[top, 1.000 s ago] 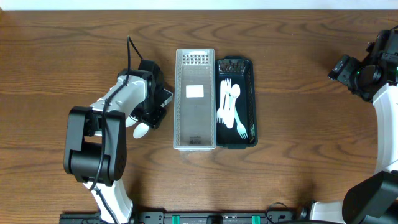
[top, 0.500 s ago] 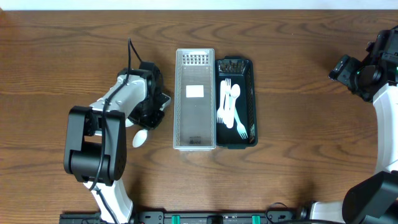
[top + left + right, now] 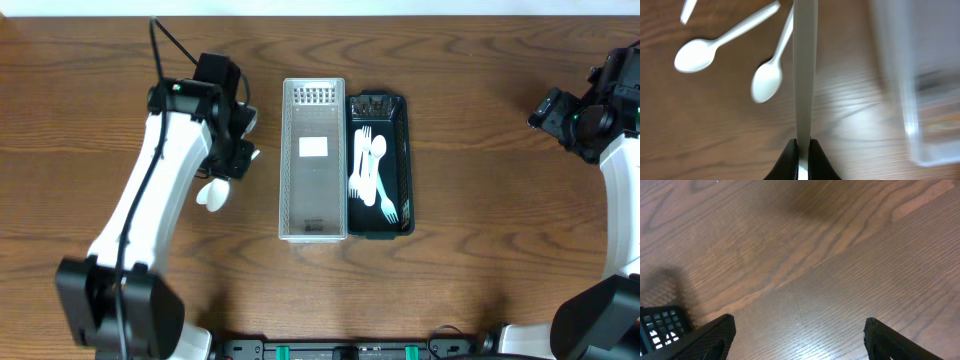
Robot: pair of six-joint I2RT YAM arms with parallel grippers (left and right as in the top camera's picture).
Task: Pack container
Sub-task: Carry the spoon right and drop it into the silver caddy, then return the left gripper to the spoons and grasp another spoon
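A black container [image 3: 397, 165] holds several white plastic utensils [image 3: 372, 175]. A clear plastic bin [image 3: 314, 160] lies beside it on its left and also shows blurred in the left wrist view [image 3: 920, 75]. My left gripper [image 3: 238, 152] is raised left of the bin and shut [image 3: 802, 146] on the flat handle of a white utensil [image 3: 804, 75]. Its head shows below the gripper in the overhead view. Two white spoons [image 3: 695, 55], [image 3: 767, 82] lie on the table below it. One of their bowls also shows in the overhead view [image 3: 212, 194]. My right gripper [image 3: 800, 330] is open and empty at the far right [image 3: 560, 110].
The wooden table [image 3: 480, 250] stretches around the container. A corner of a black perforated part [image 3: 660, 325] shows at the lower left of the right wrist view.
My left arm has lifted and swung toward the table's back with the white utensil in its jaws. The utensil's head is now off the table. The right arm has not moved.
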